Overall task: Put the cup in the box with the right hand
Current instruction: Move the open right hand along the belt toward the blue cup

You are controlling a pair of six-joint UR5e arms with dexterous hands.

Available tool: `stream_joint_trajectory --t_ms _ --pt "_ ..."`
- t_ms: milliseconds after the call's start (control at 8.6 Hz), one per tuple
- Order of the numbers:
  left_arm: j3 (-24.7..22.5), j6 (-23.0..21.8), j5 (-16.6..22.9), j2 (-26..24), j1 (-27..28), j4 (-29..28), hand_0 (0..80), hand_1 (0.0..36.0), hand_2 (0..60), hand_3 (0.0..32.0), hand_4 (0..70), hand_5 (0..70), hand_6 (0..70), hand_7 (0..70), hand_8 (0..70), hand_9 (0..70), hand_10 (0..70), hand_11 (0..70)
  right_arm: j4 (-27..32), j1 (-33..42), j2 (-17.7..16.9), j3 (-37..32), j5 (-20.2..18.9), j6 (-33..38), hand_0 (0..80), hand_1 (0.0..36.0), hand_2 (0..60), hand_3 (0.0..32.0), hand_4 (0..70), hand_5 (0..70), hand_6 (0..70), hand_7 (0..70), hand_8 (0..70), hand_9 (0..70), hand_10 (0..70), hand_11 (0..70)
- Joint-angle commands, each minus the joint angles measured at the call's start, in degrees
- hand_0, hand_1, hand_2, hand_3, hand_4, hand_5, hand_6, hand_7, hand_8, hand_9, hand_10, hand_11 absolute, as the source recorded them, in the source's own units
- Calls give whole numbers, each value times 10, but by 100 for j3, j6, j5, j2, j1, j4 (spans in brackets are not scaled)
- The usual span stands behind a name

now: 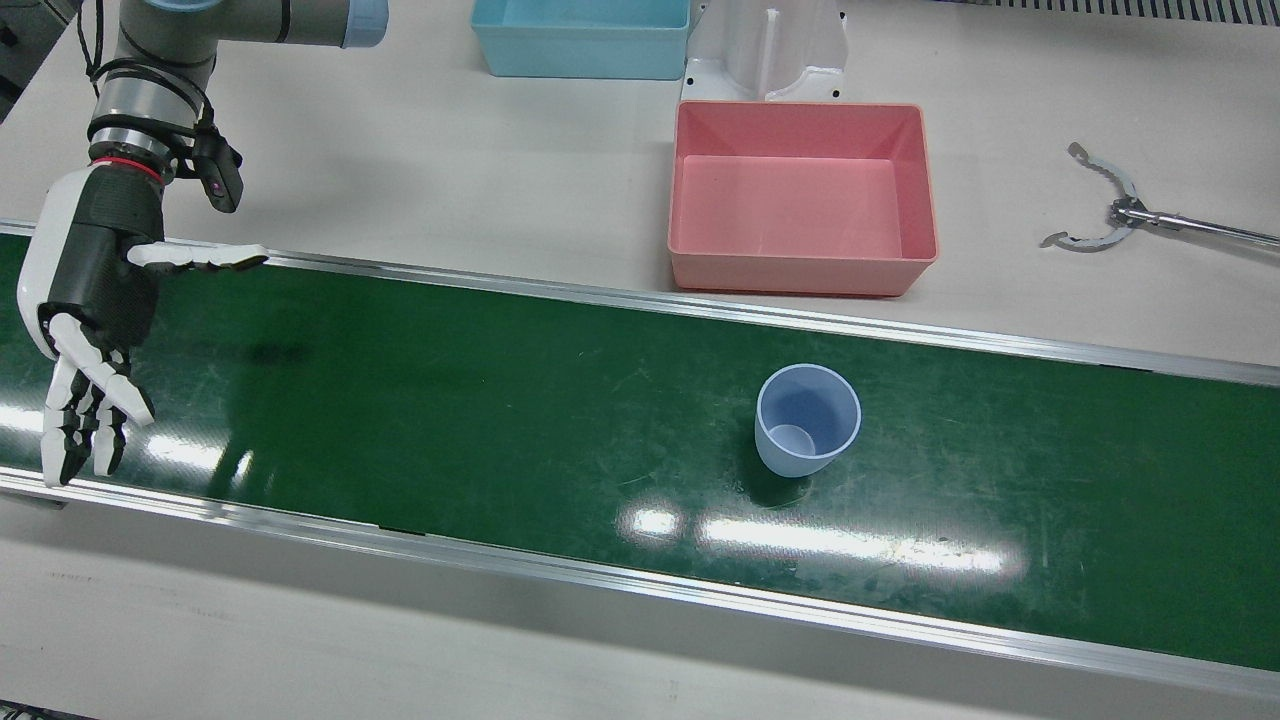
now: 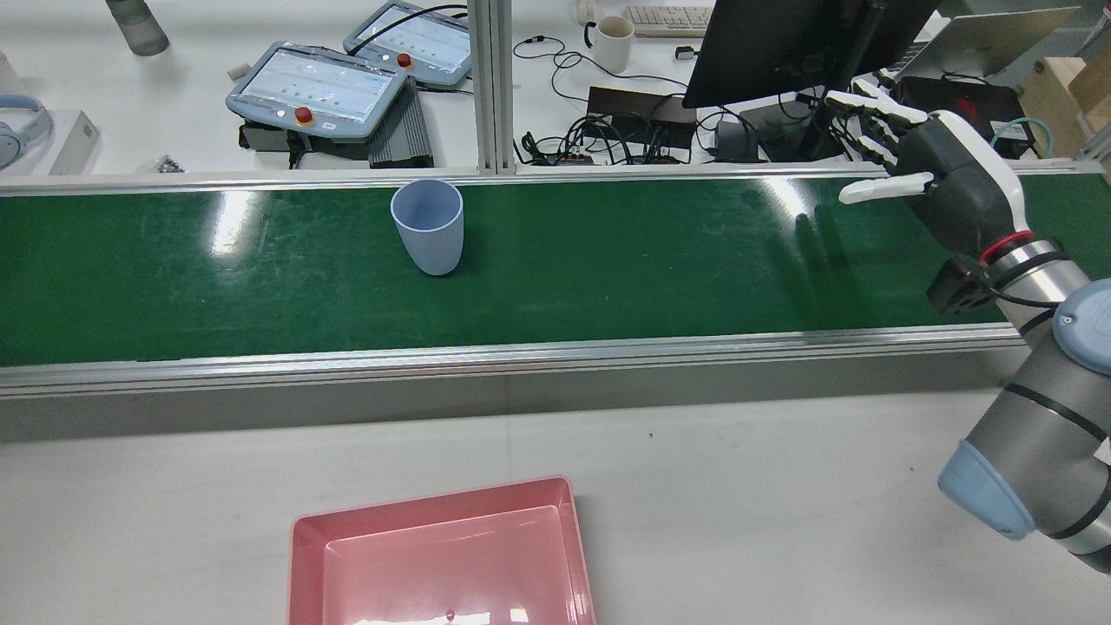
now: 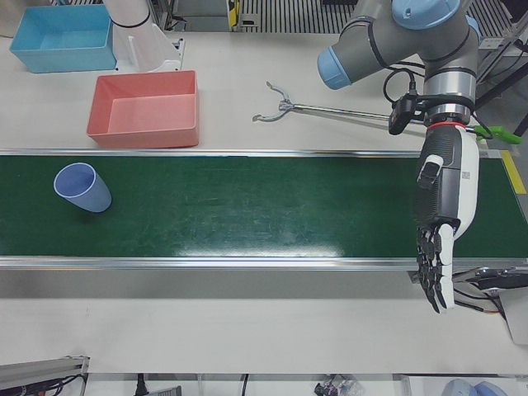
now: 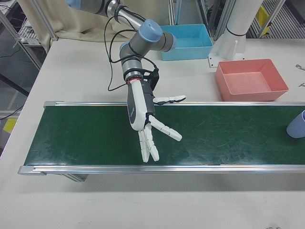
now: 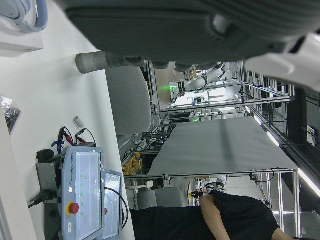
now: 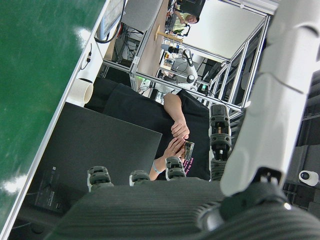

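Observation:
A pale blue cup [image 1: 806, 420] stands upright on the green conveyor belt [image 1: 450, 400]; it also shows as the cup [image 2: 427, 226], the cup [image 3: 81, 188] and the cup [image 4: 297, 125]. The empty pink box [image 1: 800, 195] sits on the white table just behind the belt, near the cup. My right hand [image 1: 85, 310] hovers open over the belt's far end, fingers spread, a long way from the cup; the rear view shows the same right hand [image 2: 929, 169], and so does the right-front view [image 4: 145, 121]. My left hand [image 3: 441, 219] hangs open over the belt's opposite end.
A blue box [image 1: 580, 35] and a white pedestal [image 1: 765, 50] stand behind the pink box. A metal grabber tool [image 1: 1110, 215] lies on the table to the side. Monitors, teach pendants [image 2: 317, 87] and cables lie beyond the belt. A person [image 6: 172, 135] is across the belt.

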Motion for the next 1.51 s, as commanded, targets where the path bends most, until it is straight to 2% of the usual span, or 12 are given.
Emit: stream_joint_trajectory --t_ms 0,232,349,465,697,814,930,1046,1162,1395 --pt "6 0 0 0 0 0 0 0 0 0 0 0 0 0 0 0 0 0 -6 3 10 6 -2 73 581 85 0 220 190 53 12 143 3 17 26 56" --pt "-3 0 0 0 0 0 0 0 0 0 0 0 0 0 0 0 0 0 -14 -6 10 24 -10 82 791 142 0 208 200 76 23 163 15 32 39 81" --pt "-3 0 0 0 0 0 0 0 0 0 0 0 0 0 0 0 0 0 -14 -6 10 41 -10 82 800 185 0 204 183 89 26 162 13 28 42 89" --pt "-3 0 0 0 -9 0 0 0 0 0 0 0 0 0 0 0 0 0 -14 -6 18 50 -10 82 800 186 0 202 185 91 24 151 13 24 41 89" --pt "6 0 0 0 0 0 0 0 0 0 0 0 0 0 0 0 0 0 -6 -6 18 33 -10 91 800 236 0 186 172 106 26 135 11 17 44 99" --pt "-2 0 0 0 0 0 0 0 0 0 0 0 0 0 0 0 0 0 3 -23 10 -11 -28 143 800 223 0 188 177 102 27 143 15 24 44 98" --pt "6 0 0 0 0 0 0 0 0 0 0 0 0 0 0 0 0 0 3 -41 10 -3 -19 187 800 194 0 178 198 93 29 159 16 32 45 96" --pt "6 0 0 0 0 0 0 0 0 0 0 0 0 0 0 0 0 0 12 -32 10 -2 -19 214 757 137 0 52 286 77 46 209 18 48 48 94" --pt "6 0 0 0 0 0 0 0 0 0 0 0 0 0 0 0 0 0 12 -32 10 -2 -19 222 571 52 0 0 309 44 63 295 8 55 47 82" --pt "6 0 0 0 0 0 0 0 0 0 0 0 0 0 0 0 0 0 -6 -15 10 -2 -10 336 534 25 0 0 313 34 92 427 8 73 37 66"
